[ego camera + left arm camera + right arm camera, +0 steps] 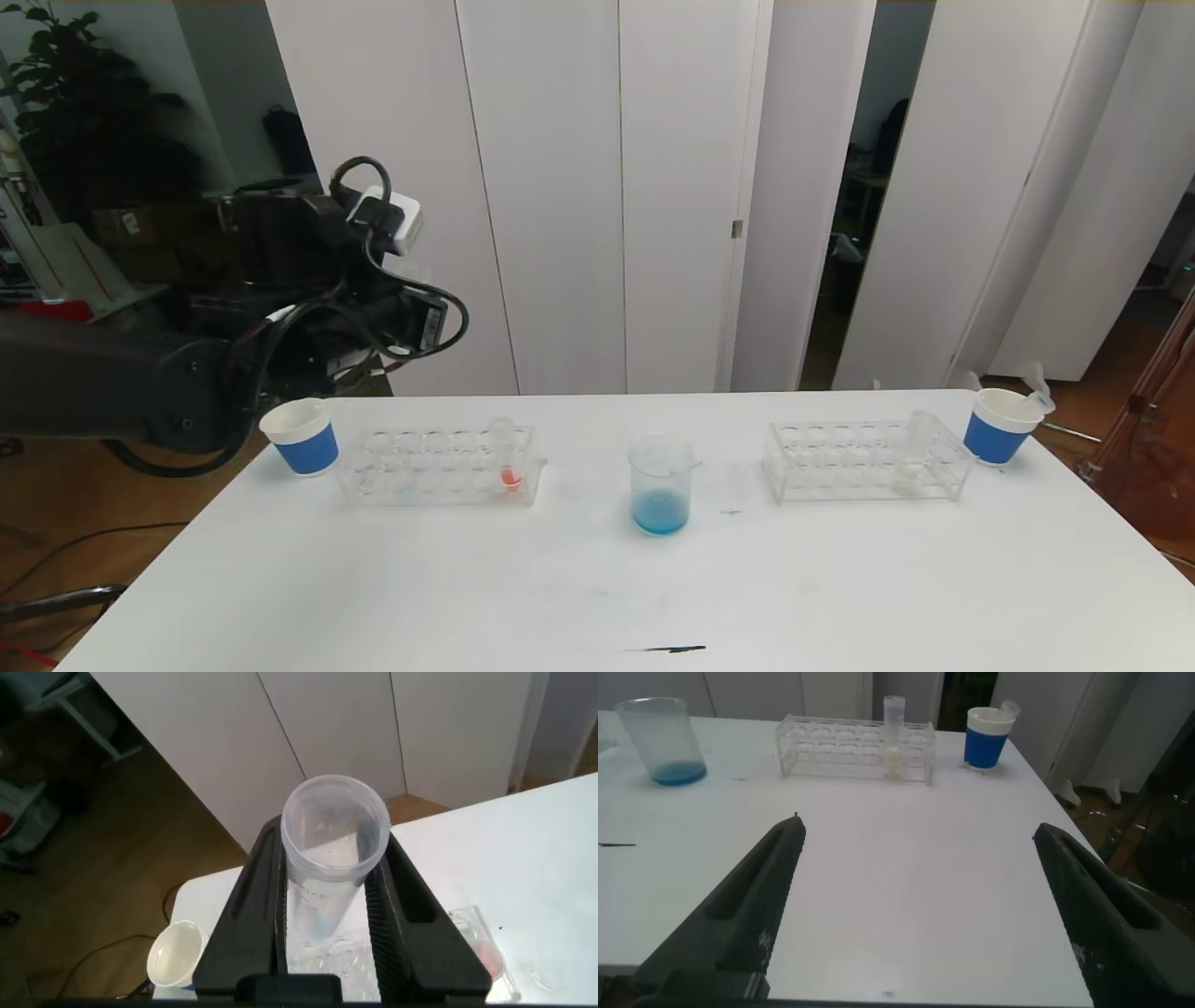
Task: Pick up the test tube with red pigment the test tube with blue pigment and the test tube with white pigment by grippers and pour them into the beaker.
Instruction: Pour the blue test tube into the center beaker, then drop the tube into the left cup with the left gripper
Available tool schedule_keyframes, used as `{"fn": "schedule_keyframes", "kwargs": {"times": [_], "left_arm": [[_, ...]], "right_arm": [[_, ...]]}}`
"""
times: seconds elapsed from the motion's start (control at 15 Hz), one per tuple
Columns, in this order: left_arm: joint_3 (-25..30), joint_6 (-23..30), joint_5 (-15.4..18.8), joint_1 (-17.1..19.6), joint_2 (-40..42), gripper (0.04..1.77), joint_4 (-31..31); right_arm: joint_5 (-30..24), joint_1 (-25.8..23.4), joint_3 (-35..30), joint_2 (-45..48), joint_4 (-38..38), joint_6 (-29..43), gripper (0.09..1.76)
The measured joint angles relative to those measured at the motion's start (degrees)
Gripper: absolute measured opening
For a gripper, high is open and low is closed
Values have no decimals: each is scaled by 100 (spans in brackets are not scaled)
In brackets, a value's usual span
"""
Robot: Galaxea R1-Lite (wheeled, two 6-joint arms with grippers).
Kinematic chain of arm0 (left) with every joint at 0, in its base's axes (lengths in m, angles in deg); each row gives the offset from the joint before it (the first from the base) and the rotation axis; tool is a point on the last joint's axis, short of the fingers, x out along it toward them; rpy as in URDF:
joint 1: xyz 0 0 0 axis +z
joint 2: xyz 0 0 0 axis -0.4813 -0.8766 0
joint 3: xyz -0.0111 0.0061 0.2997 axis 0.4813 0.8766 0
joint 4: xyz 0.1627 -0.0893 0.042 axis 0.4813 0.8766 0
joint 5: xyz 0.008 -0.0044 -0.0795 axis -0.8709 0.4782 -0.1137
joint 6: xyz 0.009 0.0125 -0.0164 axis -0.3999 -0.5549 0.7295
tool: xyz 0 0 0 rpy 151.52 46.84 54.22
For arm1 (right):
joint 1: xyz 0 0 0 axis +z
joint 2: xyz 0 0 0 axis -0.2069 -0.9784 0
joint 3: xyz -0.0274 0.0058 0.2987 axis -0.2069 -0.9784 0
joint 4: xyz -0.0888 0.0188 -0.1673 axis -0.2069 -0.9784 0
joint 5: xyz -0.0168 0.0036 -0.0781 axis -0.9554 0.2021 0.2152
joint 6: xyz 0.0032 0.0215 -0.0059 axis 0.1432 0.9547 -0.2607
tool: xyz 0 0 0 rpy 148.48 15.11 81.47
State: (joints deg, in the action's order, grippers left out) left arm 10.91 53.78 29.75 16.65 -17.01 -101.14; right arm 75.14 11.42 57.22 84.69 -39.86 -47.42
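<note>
You're looking at a wide white table [840,579], with everything sitting along its far half. The left arm is hanging raised over the table's far-left corner, above the left rack. Its left gripper [329,917] is clamped on a clear plastic test tube [333,854], seen mouth-on from the wrist, just a faint blue trace inside it. The right gripper [920,905] is sitting low over the near-right part of the table, jaws standing wide apart, holding nothing; it isn't showing in the head view.

Two clear acrylic tube racks are standing either side of centre. The left rack [439,464] is carrying the test tube with red-orange pigment [507,455] upright in a slot at its right end. The right rack [864,460] is carrying the test tube with white pigment [913,450] upright near its right end.

The clear glass beaker [661,485] is standing between the racks, slightly nearer you, with blue liquid pooling in its bottom.

A blue-and-white paper cup [302,436] is sitting just left of the left rack. A second blue-and-white paper cup [999,426] is sitting just right of the right rack.
</note>
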Motion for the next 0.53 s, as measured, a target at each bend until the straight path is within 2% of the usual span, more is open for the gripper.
{"fn": "schedule_keyframes", "kwargs": {"times": [0.2, 0.33, 0.53], "left_arm": [[74, 736, 1161, 440, 424, 57, 1000], [106, 1029, 1480, 738, 658, 57, 1463], [312, 1141, 1669, 1025, 851, 57, 1441]], "right_arm": [[0, 0, 0, 0, 0, 0, 175], [-2, 0, 0, 0, 0, 0, 175], [0, 0, 0, 0, 0, -2, 175]]}}
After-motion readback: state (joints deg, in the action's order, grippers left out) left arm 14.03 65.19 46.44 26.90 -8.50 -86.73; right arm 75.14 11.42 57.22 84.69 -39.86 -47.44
